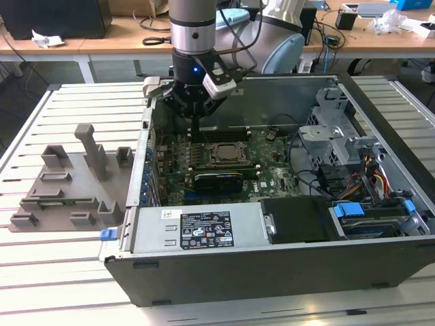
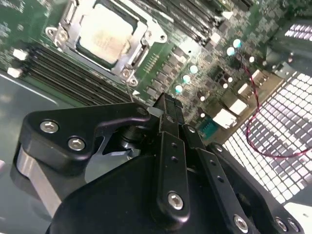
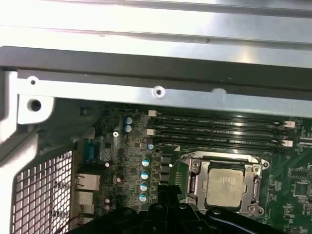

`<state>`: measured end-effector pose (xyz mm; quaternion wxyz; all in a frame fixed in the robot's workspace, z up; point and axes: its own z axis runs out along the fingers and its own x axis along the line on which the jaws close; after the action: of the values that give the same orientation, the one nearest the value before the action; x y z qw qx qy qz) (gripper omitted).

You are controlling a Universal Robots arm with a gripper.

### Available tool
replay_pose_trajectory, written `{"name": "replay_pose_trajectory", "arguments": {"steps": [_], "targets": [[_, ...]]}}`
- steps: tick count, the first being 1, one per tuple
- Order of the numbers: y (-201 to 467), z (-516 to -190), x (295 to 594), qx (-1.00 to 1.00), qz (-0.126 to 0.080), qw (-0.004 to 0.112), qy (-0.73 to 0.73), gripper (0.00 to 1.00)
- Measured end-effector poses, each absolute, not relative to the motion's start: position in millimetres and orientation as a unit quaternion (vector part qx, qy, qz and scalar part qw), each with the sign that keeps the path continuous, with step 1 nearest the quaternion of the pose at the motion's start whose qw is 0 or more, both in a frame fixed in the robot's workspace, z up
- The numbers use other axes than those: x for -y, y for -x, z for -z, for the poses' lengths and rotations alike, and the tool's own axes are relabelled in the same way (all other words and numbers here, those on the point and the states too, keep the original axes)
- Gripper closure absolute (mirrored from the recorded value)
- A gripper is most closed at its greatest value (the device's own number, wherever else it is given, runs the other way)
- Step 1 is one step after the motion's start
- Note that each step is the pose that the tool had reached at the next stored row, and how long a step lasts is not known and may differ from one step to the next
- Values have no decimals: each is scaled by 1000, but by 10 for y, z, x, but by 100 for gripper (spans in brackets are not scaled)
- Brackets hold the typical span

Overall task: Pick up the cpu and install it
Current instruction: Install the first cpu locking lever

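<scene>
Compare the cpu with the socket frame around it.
The cpu is a pale, silvery flat square; the socket frame is a darker metal surround with screws at its corners. The cpu fills the middle, while the socket frame runs round it as an open border. Both lie flat on the green motherboard, near the claw.

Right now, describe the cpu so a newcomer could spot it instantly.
Look inside the open computer case, at the green motherboard on its floor. Near the board's middle, the cpu sits in a metal socket frame. It is the lone flat, silvery square beside long dark memory slots.
</scene>
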<state>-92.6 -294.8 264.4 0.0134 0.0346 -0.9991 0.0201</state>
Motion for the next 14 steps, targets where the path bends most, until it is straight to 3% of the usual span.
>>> {"name": "replay_pose_trajectory", "arguments": {"steps": [14], "targets": [[973, -2615, 2716, 999, -18, 13, -35, 89]]}}
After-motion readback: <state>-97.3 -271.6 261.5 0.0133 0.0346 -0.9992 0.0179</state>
